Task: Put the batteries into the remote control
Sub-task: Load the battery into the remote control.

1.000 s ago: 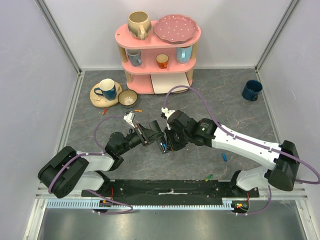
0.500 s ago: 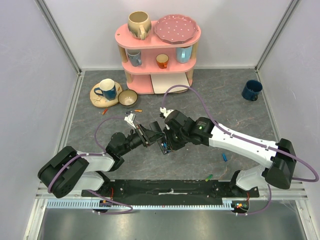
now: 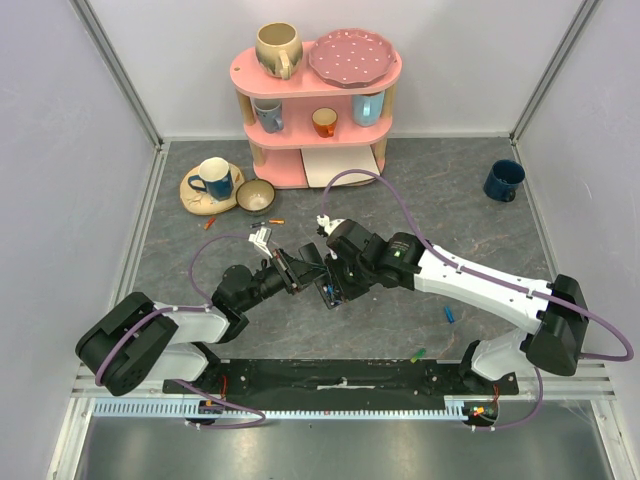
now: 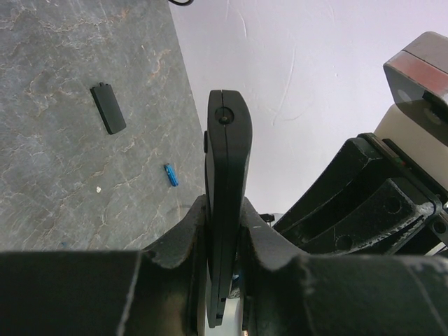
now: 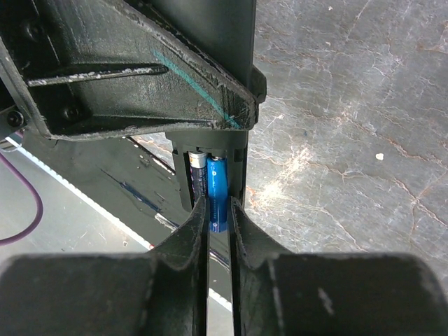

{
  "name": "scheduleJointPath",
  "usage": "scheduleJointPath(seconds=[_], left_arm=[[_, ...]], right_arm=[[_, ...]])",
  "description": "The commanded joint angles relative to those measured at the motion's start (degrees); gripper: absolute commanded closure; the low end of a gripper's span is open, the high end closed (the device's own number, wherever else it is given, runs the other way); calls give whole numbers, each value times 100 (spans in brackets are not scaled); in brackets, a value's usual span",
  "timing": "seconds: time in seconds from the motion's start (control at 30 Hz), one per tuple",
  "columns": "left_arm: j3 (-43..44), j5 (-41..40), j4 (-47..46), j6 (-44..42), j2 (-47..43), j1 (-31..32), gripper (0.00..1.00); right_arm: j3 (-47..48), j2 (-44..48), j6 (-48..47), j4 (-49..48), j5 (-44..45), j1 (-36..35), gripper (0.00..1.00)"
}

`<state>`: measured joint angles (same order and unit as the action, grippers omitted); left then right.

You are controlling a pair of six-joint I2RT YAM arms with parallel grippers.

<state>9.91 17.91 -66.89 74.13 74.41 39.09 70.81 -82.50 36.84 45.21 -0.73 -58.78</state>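
Note:
My left gripper (image 3: pixel 300 270) is shut on the black remote control (image 3: pixel 325 292) and holds it on edge above the table; in the left wrist view the remote (image 4: pixel 225 168) stands upright between my fingers. My right gripper (image 3: pixel 338 283) is empty and nearly closed, its fingertips pressing on a blue battery (image 5: pixel 217 187), whose far end sits in the remote's open compartment (image 5: pixel 241 164) beside a second battery (image 5: pixel 197 169) lying inside. The remote's black cover (image 4: pixel 108 108) and a loose blue battery (image 4: pixel 171 175) lie on the table.
A pink shelf (image 3: pixel 318 100) with mugs and a plate stands at the back. A blue mug (image 3: pixel 503 180) is at the right, a plate with a mug (image 3: pixel 211 185) and a bowl (image 3: pixel 255 196) at the left. Loose batteries lie at the front right: blue (image 3: pixel 451 314), green (image 3: pixel 417 354).
My right gripper has shifted slightly left, closer against the remote in the left gripper. The left arm has held still.

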Motion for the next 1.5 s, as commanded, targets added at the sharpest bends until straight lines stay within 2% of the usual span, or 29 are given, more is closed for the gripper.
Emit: scheduleJointPath(seconds=[0.0, 0.27, 0.8, 1.27, 1.47], left_arm=[[204, 520, -852, 330, -225, 213, 98], [230, 476, -781, 304, -190, 213, 98], [231, 468, -764, 278, -173, 213, 98], [204, 485, -1133, 436, 21, 213, 98], [204, 476, -1080, 418, 38, 213, 98]], right_arm=[[162, -144, -195, -21, 759, 86, 81], [162, -152, -239, 23, 697, 86, 74], [126, -117, -291, 23, 574, 95, 71], [144, -82, -344, -12, 355, 86, 68], [100, -29, -353, -118, 231, 95, 62]])
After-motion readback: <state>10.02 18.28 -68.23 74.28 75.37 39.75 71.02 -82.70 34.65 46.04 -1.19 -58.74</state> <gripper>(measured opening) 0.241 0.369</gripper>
